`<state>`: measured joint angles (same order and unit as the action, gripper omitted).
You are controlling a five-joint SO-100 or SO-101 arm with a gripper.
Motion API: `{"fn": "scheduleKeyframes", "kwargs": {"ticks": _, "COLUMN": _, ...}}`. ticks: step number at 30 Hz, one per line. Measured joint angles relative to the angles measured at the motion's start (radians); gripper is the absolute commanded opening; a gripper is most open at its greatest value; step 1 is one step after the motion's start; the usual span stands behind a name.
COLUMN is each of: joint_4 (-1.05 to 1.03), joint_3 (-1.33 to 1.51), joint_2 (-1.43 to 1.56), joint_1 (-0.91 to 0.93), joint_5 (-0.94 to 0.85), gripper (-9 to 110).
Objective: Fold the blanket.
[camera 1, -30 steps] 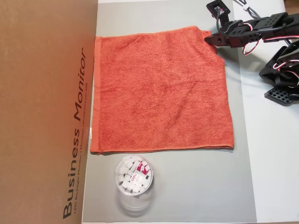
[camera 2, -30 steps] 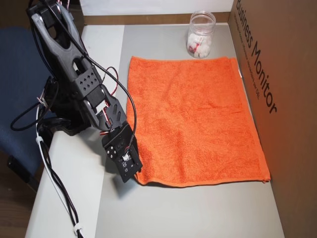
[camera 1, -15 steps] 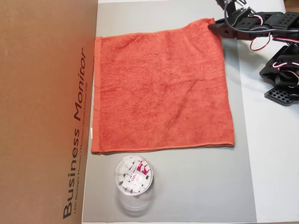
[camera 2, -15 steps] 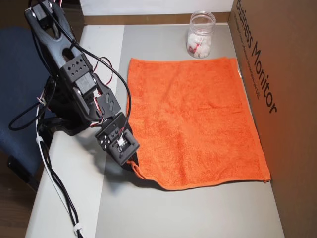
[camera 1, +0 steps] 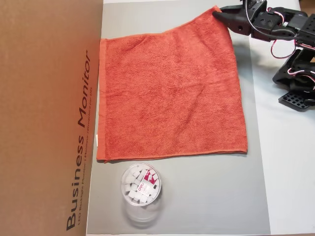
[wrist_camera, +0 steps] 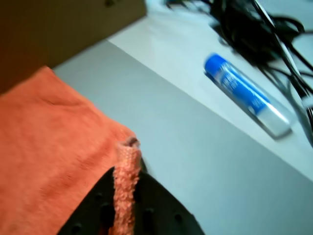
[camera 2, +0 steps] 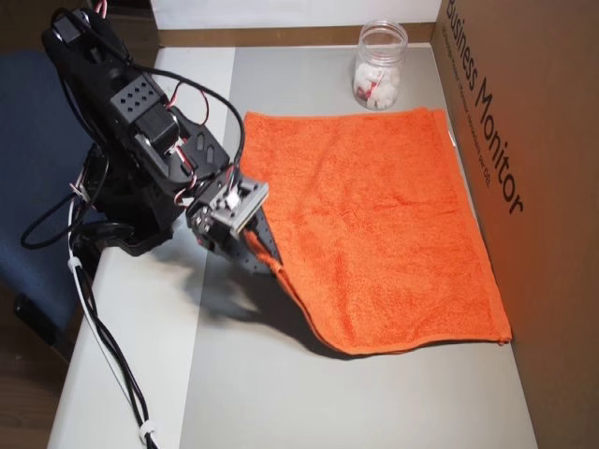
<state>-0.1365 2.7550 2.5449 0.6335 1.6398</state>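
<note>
grey matting beside a cardboard box (camera 1: 44, 113) carries the blanket (camera 1: 172, 93) spread nearly flat, with the gripper (camera 2: 270, 257) pinched on its raised edge hem, so folding looks barely begun and every fold remains.

**Bystanders on the desk**

A clear round tub (camera 1: 141, 184) of white pieces (one label red) stands on the grey mat (camera 1: 206, 196). A brown "Business Monitor" cardboard box (camera 1: 47, 113) borders the mat. In the wrist view, a blue-capped tube (wrist_camera: 247, 94) lies near tangled black cables (wrist_camera: 264, 29).
</note>
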Motion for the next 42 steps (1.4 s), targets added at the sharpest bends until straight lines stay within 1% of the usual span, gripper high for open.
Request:
{"fn": "scheduleKeyframes", "kwargs": {"ticks": 6, "joint_4": 0.000, "joint_3": -0.160, "joint_2": -0.060, "joint_1": -0.115, "joint_5": -0.003, "gripper": 0}}
{"fn": "scheduleKeyframes", "kwargs": {"ticks": 19, "joint_4": 0.000, "joint_3": -0.571, "joint_2": -0.426, "joint_1": -0.299, "joint_5": 0.002, "gripper": 0}}
{"fn": "scheduleKeyframes", "kwargs": {"ticks": 24, "joint_4": 0.000, "joint_3": -0.726, "joint_2": -0.571, "joint_1": -0.403, "joint_5": -0.002, "gripper": 0}}
{"fn": "scheduleKeyframes", "kwargs": {"ticks": 42, "joint_4": 0.000, "joint_3": -1.220, "joint_2": -1.098, "joint_1": -0.732, "joint_5": -0.218, "gripper": 0}}
